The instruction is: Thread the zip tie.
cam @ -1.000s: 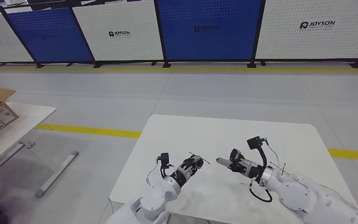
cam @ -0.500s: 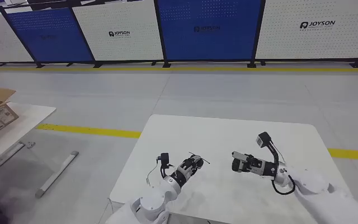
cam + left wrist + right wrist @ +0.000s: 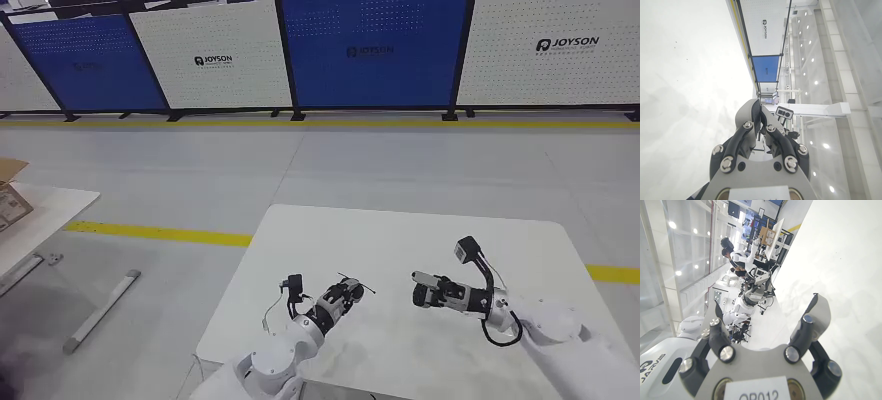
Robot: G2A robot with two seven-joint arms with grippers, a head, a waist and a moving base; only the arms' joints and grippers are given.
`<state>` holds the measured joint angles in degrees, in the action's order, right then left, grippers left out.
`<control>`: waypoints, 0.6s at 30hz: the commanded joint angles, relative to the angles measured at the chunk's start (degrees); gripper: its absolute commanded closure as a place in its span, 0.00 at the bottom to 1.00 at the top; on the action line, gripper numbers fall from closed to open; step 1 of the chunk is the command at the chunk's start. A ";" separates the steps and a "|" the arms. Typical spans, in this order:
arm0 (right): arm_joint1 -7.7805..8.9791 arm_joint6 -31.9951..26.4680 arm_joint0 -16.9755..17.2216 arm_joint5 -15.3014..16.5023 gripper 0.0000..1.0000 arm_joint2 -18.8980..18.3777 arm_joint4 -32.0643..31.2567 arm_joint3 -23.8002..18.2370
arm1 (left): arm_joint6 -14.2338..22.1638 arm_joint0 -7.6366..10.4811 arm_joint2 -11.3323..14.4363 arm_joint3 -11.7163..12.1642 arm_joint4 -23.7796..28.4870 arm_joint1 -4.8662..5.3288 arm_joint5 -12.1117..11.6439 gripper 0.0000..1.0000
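a robotics test hall rather than a home. beyond the white tabletop [image 3: 400,240] lies a bare grey floor [image 3: 200,170] marked with a yellow line [image 3: 160,233], and past that stands a row of blue and white perforated partition panels [image 3: 375,50]. off to the tabletop's side are a second table [image 3: 50,215] with a cardboard box [image 3: 10,205], lit screens [image 3: 747,220] and rows of ceiling lamps [image 3: 815,82].

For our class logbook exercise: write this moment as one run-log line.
left hand: shut on zip tie | right hand: open, empty | hands apart
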<state>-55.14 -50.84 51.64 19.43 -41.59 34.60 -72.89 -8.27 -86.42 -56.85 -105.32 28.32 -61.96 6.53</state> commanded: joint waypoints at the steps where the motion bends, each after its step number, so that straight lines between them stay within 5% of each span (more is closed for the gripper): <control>1: -0.16 0.74 0.30 -1.23 0.00 0.10 -0.88 -0.03 | -0.91 0.25 0.45 -0.07 1.00 -0.35 0.40 1.00; 11: -4.46 0.57 -1.76 0.05 0.00 3.86 0.84 4.24 | -2.60 2.20 1.61 1.05 5.41 -1.72 2.89 1.00; 18: -4.46 0.57 -1.76 0.05 0.00 3.86 0.84 4.24 | -2.60 2.20 1.61 1.05 5.41 -1.72 2.89 1.00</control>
<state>-59.59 -50.27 49.88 19.48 -37.73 35.44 -68.65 -10.87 -84.22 -55.23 -104.26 33.74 -63.67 9.43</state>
